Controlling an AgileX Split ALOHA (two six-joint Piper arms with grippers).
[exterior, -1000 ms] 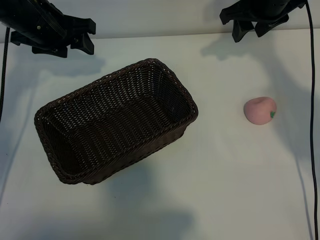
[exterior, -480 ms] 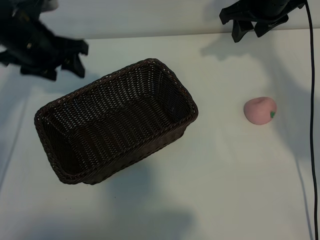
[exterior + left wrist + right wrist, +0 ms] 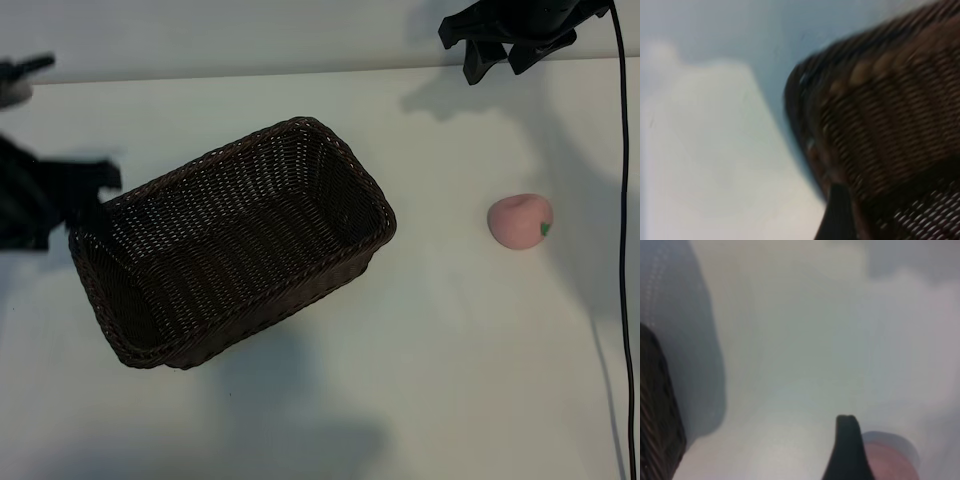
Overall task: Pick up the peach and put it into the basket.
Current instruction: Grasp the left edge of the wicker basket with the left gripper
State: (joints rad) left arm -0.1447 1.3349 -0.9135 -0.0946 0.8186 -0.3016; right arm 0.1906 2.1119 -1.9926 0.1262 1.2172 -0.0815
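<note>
Exterior view blurs the left end effector (image 3: 60,200) beside the basket (image 3: 235,240) — both end effectors open, empty.

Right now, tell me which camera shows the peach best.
The exterior view: the whole peach lies unobstructed on the table, apart from the basket. The right wrist view catches only a pink sliver at the picture's edge, partly behind a dark finger. The left wrist view shows none of it.
</note>
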